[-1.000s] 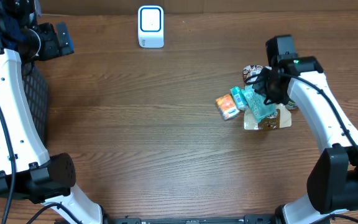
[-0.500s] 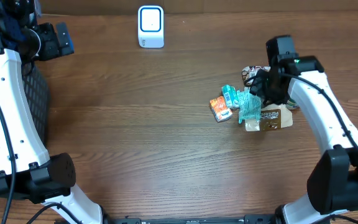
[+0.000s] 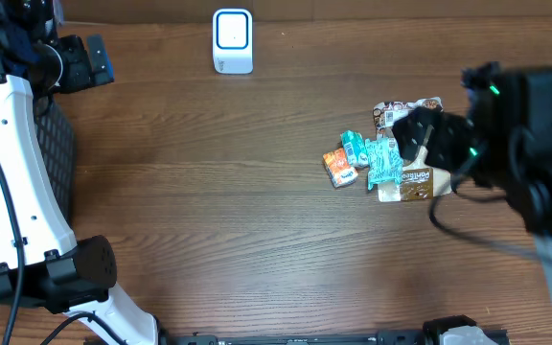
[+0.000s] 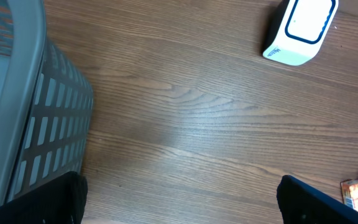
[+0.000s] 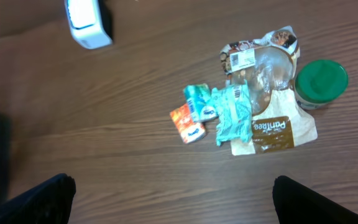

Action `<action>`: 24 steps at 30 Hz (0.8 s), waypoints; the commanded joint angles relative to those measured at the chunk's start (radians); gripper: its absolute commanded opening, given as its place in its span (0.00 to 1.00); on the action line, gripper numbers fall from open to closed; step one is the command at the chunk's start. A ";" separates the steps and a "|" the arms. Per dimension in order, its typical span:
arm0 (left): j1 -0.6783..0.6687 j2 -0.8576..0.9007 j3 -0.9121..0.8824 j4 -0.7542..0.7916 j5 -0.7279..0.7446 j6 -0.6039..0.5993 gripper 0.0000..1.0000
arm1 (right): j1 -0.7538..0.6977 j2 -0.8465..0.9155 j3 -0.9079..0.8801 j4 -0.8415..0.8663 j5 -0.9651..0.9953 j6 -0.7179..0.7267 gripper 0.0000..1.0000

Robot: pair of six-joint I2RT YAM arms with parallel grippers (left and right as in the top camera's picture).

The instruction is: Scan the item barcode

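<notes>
Dark brown wood-grain table (image 3: 209,220) fills every view. Over its right side hangs the right gripper (image 5: 180,205), jaws spread wide with only bare wood between the two dark fingertips (image 5: 48,198); it holds nothing. In the overhead view that arm is blurred and looms large at the right edge.

Just beyond the jaws, on the table, lies the cluster of goods. The crinkled teal packet (image 5: 233,112) lies free of the gripper, partly on the lower left side of a brown pouch (image 5: 277,132) with pale lettering. A smaller teal packet (image 5: 199,102) touches its left side, and an orange packet (image 5: 186,124) lies just beside that one, furthest left. On the upper end of the pouch a white barcode label faces up. A green-lidded jar (image 5: 321,83) stands upright at the right of the pile, touching the pouch.

Well apart from the pile, at the far edge of the table, stands the white barcode scanner (image 3: 232,40) with its blue-ringed face.

On the far left, the left gripper (image 4: 182,202) is also spread wide and empty, hovering above bare wood beside a grey slatted basket (image 4: 17,112).
</notes>
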State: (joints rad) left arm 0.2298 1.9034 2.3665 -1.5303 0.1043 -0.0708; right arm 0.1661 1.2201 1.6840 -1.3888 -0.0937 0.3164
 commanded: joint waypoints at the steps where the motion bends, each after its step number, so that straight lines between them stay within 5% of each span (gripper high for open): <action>1: -0.001 -0.013 0.008 0.001 0.011 0.015 1.00 | 0.003 -0.069 0.019 -0.008 -0.024 -0.007 1.00; 13: -0.001 -0.013 0.008 0.001 0.011 0.015 0.99 | 0.003 -0.150 0.014 -0.027 0.017 -0.038 1.00; 18: -0.001 -0.013 0.008 0.001 0.011 0.015 0.99 | -0.005 -0.188 -0.066 0.145 0.069 -0.095 1.00; 24: -0.001 -0.013 0.008 0.001 0.011 0.015 1.00 | -0.008 -0.356 -0.397 0.514 0.078 -0.200 1.00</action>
State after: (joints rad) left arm 0.2298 1.9034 2.3665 -1.5303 0.1055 -0.0708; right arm 0.1642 0.9550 1.4399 -0.9798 -0.0410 0.1822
